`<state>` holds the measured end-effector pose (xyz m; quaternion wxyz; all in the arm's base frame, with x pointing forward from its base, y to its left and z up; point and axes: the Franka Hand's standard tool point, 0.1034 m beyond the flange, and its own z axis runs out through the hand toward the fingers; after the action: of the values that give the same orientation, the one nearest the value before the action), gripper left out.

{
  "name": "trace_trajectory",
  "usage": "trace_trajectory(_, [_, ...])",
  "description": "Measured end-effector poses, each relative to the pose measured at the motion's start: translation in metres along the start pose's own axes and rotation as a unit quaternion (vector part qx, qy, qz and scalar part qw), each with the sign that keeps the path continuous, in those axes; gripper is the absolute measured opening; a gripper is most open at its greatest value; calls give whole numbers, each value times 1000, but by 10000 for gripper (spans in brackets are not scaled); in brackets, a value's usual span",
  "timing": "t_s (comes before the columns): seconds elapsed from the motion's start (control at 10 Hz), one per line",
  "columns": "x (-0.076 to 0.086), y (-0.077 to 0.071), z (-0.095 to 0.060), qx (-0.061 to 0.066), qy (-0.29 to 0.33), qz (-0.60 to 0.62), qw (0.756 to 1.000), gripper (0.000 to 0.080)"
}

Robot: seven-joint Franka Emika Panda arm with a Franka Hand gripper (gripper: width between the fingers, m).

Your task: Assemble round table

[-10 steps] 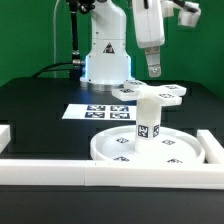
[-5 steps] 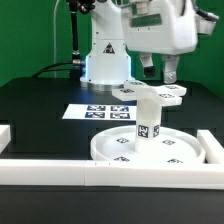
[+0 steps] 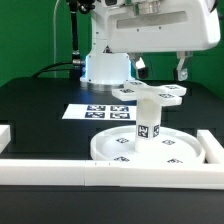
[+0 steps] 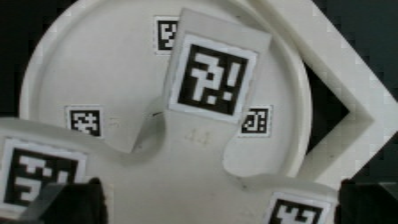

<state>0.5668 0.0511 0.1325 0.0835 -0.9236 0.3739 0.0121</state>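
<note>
The large rimmed round disc [image 3: 165, 152] lies on the table near the front, and the short thick cylinder leg [image 3: 148, 120] stands upright on it. The cross-shaped foot piece [image 3: 160, 94] sits on top of the leg. My gripper [image 3: 161, 70] hangs open and empty just above the foot piece, with one finger toward each side of it. In the wrist view the disc [image 4: 107, 70] shows beyond three tagged lobes of the foot piece [image 4: 39, 165]. The dark fingertips [image 4: 54, 200] stand apart at the lower corners around my gripper [image 4: 214, 205].
The marker board [image 3: 98, 112] lies on the table at the exterior view's left of the foot piece. Long white border bars run along the front [image 3: 90, 170] and the exterior view's right side [image 3: 212, 146]. The robot base [image 3: 105, 65] stands behind.
The wrist has turned about its vertical axis, so the gripper now faces broadside with both fingers showing apart above the foot piece. The parts have not moved.
</note>
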Motion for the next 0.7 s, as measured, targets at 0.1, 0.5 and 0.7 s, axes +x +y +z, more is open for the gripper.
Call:
trace_trajectory(0.1, [0, 0, 0, 0, 0, -35, 999, 649])
trace_trajectory(0.5, [-4, -2, 0, -31, 8, -311, 950, 649])
trace_trajectory(0.7, [-5, 0, 1, -37, -1, -394, 918, 649])
